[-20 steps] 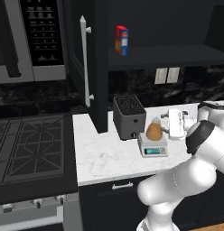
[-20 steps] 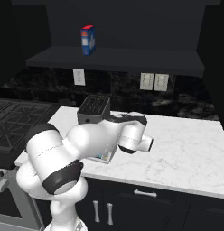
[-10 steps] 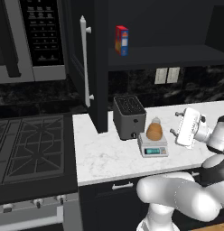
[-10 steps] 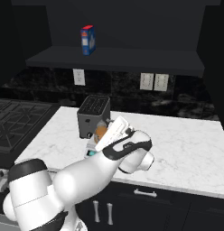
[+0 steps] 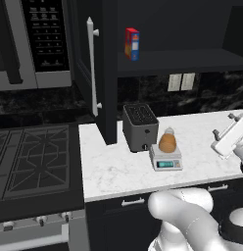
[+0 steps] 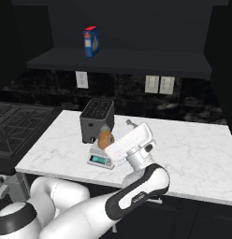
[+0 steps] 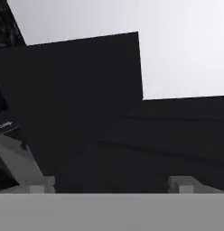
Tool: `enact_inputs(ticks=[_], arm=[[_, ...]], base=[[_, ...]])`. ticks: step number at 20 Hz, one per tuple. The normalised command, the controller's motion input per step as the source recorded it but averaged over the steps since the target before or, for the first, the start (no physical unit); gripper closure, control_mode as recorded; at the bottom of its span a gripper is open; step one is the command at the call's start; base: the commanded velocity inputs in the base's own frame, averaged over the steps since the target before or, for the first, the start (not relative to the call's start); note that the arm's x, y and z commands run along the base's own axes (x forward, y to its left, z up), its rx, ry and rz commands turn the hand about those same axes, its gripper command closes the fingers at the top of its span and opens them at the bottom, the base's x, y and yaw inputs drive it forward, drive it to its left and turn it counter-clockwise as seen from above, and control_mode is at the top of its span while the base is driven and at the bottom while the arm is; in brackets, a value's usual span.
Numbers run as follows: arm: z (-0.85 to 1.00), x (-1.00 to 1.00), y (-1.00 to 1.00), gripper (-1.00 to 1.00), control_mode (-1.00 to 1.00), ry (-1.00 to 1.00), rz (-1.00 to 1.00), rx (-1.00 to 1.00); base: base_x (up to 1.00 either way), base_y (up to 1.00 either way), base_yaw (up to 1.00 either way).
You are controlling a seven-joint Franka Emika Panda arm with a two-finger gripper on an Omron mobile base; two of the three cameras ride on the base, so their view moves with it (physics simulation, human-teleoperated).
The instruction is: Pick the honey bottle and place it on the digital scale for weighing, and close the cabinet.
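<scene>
Left base view: honey bottle (image 5: 167,141) already sits on the scale (image 5: 165,158), just right-front of the toaster (image 5: 139,127) on the table (image 5: 113,169), so the cabinet door (image 5: 92,68) is the step left. Hand (image 5: 230,136) is empty, fingers apart, well right of the toaster. Next likely swing up-left to the door's outer face; toaster and bottle crowd below, right side open.

The white arm rose from the bottom of both base views, its bulky links folded low and its dark elbow joint bent sharply. In the right base view the forearm climbed to frame centre, ending in the gripper (image 6: 128,123), tilted up and to the left. The gripper (image 5: 233,116) stood at the left base view's right edge, jaws spread wide, holding nothing.
</scene>
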Motion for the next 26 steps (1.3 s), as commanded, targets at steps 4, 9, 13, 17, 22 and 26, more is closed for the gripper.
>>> enact_inputs(ticks=[4,9,13,17,22,26], arm=[[0.58,-0.57,-0.73,-1.00,-1.00,-0.38,0.00,0.18],[0.34,-0.33,-0.75,-1.00,-1.00,-0.31,-0.01,0.27],[0.38,-0.18,-0.96,-1.00,-1.00,-0.26,0.00,0.29],[0.59,-0.45,-1.00,-1.00,-1.00,-0.11,-0.02,0.23],[0.35,-0.78,-1.00,-1.00,-1.00,0.09,-0.04,0.17],[0.07,-0.51,-0.69,-1.00,-1.00,0.34,-0.06,0.06]], base=[[0.00,0.00,0.00],[0.00,0.00,0.00],[0.00,0.00,0.00],[0.00,0.00,0.00],[0.00,0.00,0.00],[0.00,0.00,0.00]])
